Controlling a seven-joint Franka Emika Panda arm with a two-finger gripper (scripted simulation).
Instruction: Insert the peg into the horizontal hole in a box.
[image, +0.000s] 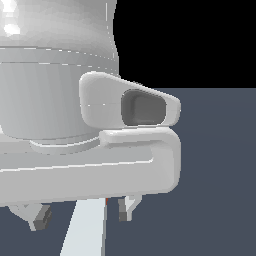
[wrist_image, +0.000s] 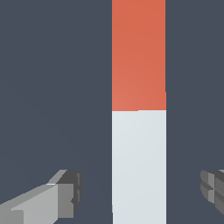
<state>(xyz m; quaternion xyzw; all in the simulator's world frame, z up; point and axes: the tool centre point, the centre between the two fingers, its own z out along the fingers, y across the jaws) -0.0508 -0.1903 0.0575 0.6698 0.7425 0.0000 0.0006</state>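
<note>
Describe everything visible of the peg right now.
The peg is a flat-faced, square-edged bar, matte and plain, orange-red over one stretch and pale grey-white over the other, the colours meeting at a sharp straight line. In the wrist view it lies on the dark floor between the open claw fingers, apart from both. The exterior view shows only its pale part and a sliver of red under the hand. Neither end is in frame.

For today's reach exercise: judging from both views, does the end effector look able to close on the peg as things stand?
Probably yes. The end effector is open, a finger on each side of the peg with clear gaps, and nothing lies between them. How far above the peg it hangs is unclear.
</note>
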